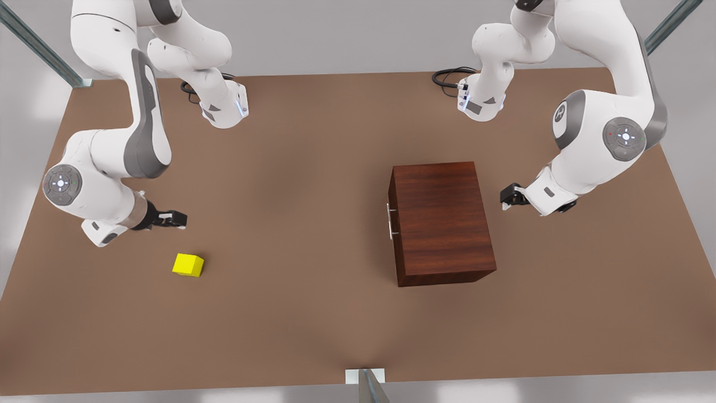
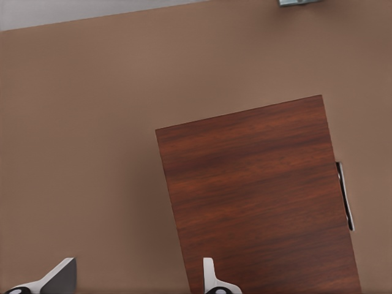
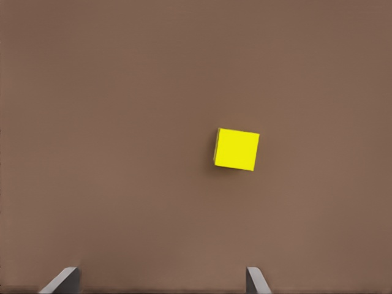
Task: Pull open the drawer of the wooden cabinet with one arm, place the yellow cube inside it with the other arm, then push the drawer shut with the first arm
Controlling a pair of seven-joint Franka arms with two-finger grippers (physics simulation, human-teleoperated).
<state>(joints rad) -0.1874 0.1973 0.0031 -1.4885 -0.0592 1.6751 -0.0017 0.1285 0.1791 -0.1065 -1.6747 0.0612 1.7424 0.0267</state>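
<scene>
Brown tabletop (image 1: 313, 168) stretches wide under two white arms, with grey walls behind and nothing on it but a cabinet and a cube.

On the front view's right, the left gripper (image 1: 508, 197) hangs in the air just off the back of the wooden cabinet (image 1: 442, 221), its fingers spread and holding nothing. From this gripper, the drawer (image 1: 392, 224) lies on the cabinet's far side, across the full depth of the box. The drawer's slim silver handle (image 1: 390, 221) is a bar running along that far face, crosswise to the line from gripper to cabinet. The drawer sits flush, not yet opened. In my judgement this arm is the nearer one to the cabinet, so the pull falls to it, and it must travel over or around the box to reach the bar.

On the front view's left, the right gripper (image 1: 174, 219) hovers above the table, fingers spread wide and empty. The yellow cube (image 1: 188, 265) rests on the table near this gripper, a little ahead of its fingertips and slightly to one side, not touching. The cube is small, bright yellow, plain-faced, and sits turned a little askew to the fingers.

The cabinet is a boxy block of dark reddish-brown wood with streaked grain, far larger than the cube and well apart from it.
</scene>
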